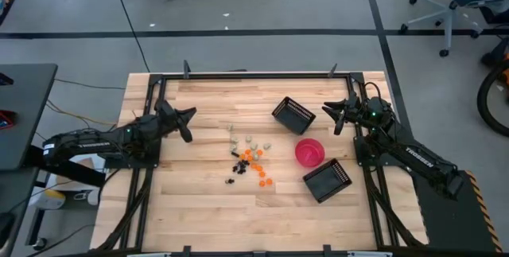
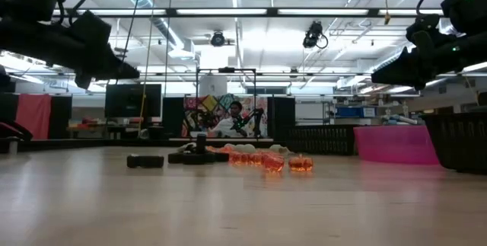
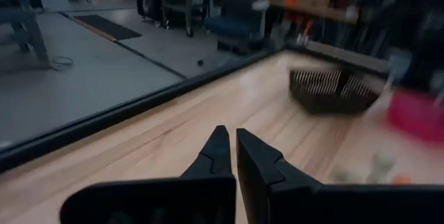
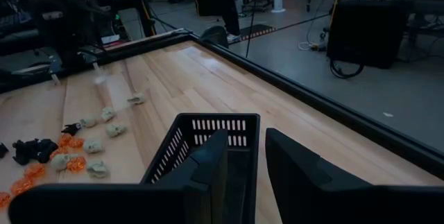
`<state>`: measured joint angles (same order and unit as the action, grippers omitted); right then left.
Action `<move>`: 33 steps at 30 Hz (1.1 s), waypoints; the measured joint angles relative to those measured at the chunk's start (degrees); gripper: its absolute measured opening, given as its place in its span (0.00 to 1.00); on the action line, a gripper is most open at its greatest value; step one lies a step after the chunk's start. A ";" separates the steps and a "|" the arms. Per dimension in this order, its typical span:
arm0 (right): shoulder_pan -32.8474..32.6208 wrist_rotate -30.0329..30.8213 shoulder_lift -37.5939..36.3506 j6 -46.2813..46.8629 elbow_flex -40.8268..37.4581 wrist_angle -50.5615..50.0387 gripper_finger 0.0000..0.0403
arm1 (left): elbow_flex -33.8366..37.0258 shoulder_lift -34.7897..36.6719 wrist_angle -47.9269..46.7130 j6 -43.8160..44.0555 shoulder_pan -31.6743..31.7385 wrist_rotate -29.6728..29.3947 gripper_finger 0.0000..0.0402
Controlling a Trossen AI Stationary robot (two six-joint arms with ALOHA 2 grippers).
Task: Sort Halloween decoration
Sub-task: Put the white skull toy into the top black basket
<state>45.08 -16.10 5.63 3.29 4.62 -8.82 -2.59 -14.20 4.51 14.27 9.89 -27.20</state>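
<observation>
A wooden butcher-block table [image 1: 199, 209] seen from above, with a dark robot arm at each side. Near its middle lies a loose scatter of tiny Halloween trinkets: translucent orange pieces [image 1: 256, 158], pale whitish-grey pieces [image 1: 248, 138] and black pieces [image 1: 235, 167]. None has been sorted; all lie on bare wood.

To their right sit three empty containers: a black slatted basket [image 1: 293, 114] toward the far edge, a round pink bowl [image 1: 309, 152], and a second black slatted basket [image 1: 327, 181] nearer the front.

The left gripper [image 1: 188, 119] hangs above the table left of the pile, its jaws closed together and holding nothing. The right gripper [image 1: 337, 114] hangs just right of the far basket, its jaws slightly apart with nothing between them.

Judgement on the step in hand: the first pick is yet to begin. To do it well, a gripper should open a little, choose a trinket at the pile's edge, come straight down over it and pinch lightly, so neighbours are not nudged. One colour per container seems sensible.

The trinkets look like small hard plastic, lumpy in shape; the orange ones glow slightly. The baskets are rigid with thin slats.
</observation>
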 joint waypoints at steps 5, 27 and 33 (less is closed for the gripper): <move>0.00 -0.01 -0.01 0.00 0.01 0.00 0.26 | 0.00 0.00 7.72 5.90 0.00 -0.02 0.00; -0.04 14.92 -0.02 28.62 0.09 24.42 0.26 | 0.00 -0.06 22.26 17.61 0.00 -1.28 0.00; -0.07 17.83 3.38 48.66 0.07 26.53 0.26 | 0.00 -0.04 29.80 23.67 0.68 -1.88 0.00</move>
<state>45.01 1.74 9.01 51.95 4.69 17.71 -2.59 -14.24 34.31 37.93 10.57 -29.08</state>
